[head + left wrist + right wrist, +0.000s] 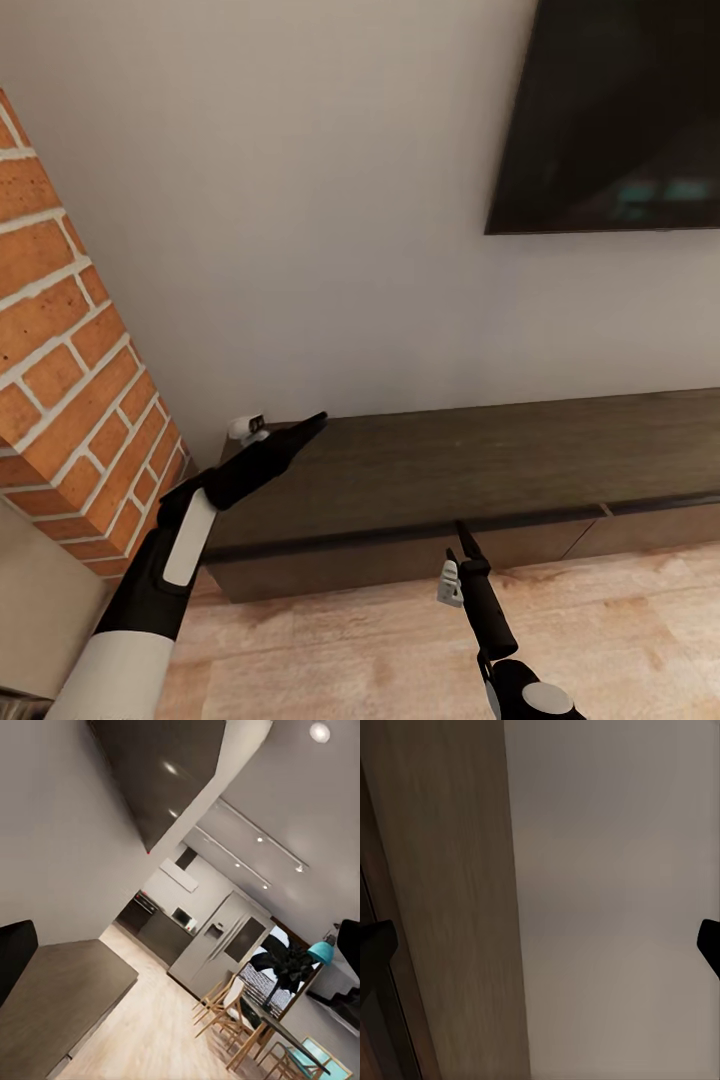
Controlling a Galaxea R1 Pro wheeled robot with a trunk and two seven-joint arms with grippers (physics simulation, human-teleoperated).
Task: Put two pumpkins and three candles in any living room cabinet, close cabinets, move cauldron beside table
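The long, low dark-brown cabinet (450, 470) runs along the white wall, and its flat drawer fronts sit flush. My left gripper (310, 425) hovers over the left end of the cabinet top (60, 990). Its dark fingertips (15, 952) stand wide apart, open with nothing between them. My right gripper (462, 535) points up at the cabinet's front edge, near the middle. It is open too, with the cabinet top (442, 870) and the wall beyond it. No pumpkin, candle or cauldron is in sight.
A red brick column (70, 350) rises close on the left of the cabinet. A dark television (620, 110) hangs on the wall above. Light wood floor (350, 650) lies in front. Far off stand a fridge (225, 945) and a dining table with chairs (277, 1027).
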